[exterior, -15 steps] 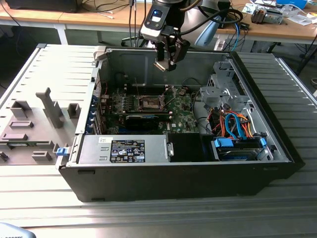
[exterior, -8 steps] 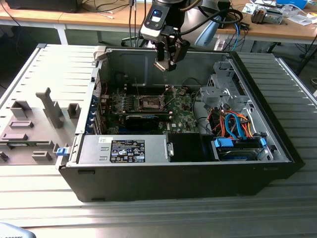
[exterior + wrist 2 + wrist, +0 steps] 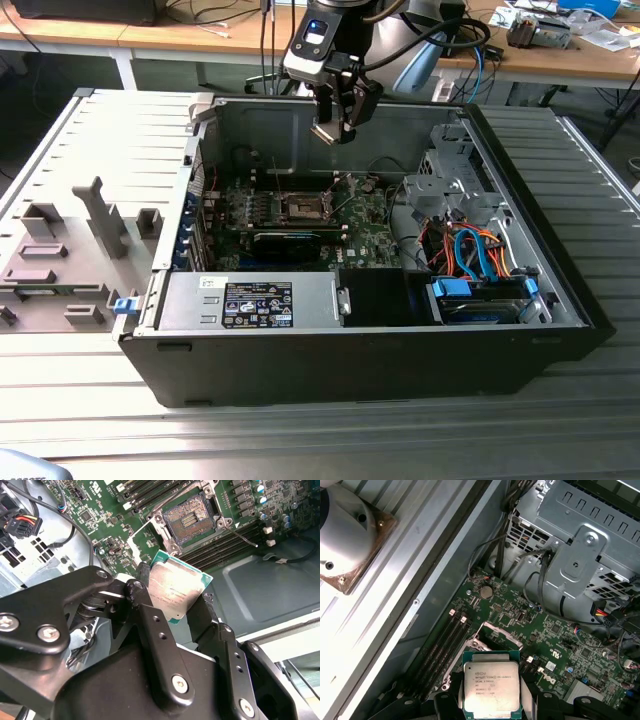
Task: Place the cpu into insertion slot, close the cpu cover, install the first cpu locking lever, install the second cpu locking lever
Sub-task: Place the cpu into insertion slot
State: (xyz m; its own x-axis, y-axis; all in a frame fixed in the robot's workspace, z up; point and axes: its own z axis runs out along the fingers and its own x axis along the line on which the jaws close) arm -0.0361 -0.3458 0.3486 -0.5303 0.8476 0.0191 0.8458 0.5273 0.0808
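Cpu [image 3: 176,597] clamped in tool [image 3: 336,128], above open case [image 3: 400,360], slatted grey table [image 3: 300,440].

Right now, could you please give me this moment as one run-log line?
gripper: shut on cpu | place: over open case, above motherboard | insertion slot: empty

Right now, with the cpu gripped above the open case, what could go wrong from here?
1. The gripper holds the cpu by two opposite edges above the motherboard; a slip could drop it onto the board.
2. The insertion slot lies open with bare contacts; a skewed landing might bend them.
3. A locking lever sticks out beside the slot, so the wide fingers could catch on it.
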